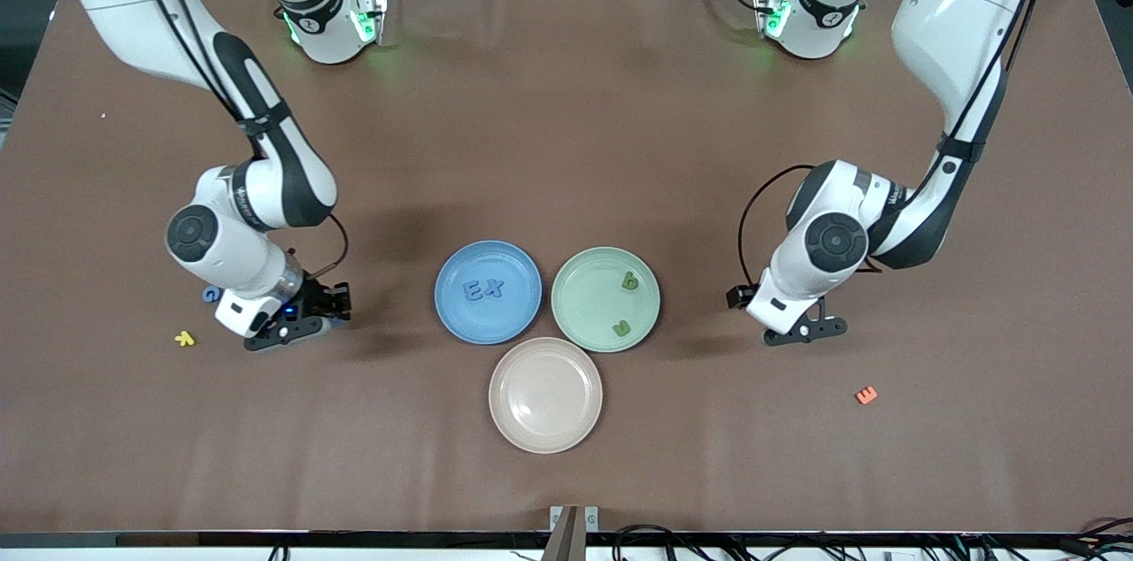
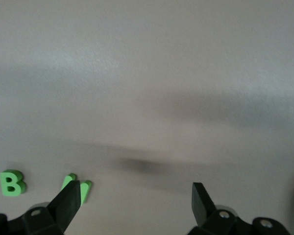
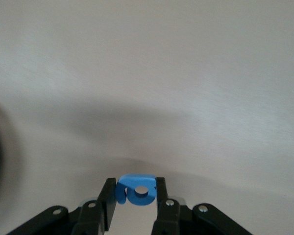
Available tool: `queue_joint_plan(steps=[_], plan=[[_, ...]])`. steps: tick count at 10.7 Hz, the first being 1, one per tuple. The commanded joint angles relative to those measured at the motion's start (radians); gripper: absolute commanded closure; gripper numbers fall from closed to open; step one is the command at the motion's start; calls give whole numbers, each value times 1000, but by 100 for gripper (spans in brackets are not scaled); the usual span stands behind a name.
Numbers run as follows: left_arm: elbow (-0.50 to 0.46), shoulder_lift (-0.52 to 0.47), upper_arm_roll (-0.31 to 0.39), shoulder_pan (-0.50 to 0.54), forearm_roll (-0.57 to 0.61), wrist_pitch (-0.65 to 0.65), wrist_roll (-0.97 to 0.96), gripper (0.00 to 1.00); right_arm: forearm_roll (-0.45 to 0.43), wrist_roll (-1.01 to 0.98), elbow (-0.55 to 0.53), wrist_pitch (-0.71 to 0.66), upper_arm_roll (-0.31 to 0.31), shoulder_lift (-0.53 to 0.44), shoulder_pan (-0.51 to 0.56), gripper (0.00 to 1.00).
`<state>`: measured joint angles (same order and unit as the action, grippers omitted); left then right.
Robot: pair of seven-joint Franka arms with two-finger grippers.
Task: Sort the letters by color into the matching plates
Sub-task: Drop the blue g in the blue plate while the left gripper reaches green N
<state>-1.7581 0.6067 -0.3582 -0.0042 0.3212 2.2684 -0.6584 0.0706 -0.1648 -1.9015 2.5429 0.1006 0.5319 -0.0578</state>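
Brown paper covers the whole table (image 1: 566,101), with the blue plate (image 1: 447,300) holding two blue letters (image 1: 484,288) and the pale green plate (image 1: 584,295) beside it holding two green ones (image 1: 625,304). Toward its own end of the table, the right gripper (image 3: 136,196) is low over the paper, its fingers pinched on a small blue letter (image 3: 134,189). That hold looks slight; I'd guess a quick swing to the blue plate could twist the piece loose. The left gripper (image 2: 137,198) hangs wide open and empty beside a green B (image 2: 12,183) and another green letter (image 2: 77,188); closing off-centre might flick that one away.
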Motion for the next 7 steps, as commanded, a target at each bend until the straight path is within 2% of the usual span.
queue_joint_plan(steps=[1,4,7], plan=[[-165,-81,-116,167,24,97,147,0,64,187,41,-24,14,0,-91,80],[-178,-67,-113,176,53,97,276,0,64,333,77,-24,16,28,-204,80],[-204,-49,-110,213,183,97,319,0,64,490,130,-24,18,69,-296,79]])
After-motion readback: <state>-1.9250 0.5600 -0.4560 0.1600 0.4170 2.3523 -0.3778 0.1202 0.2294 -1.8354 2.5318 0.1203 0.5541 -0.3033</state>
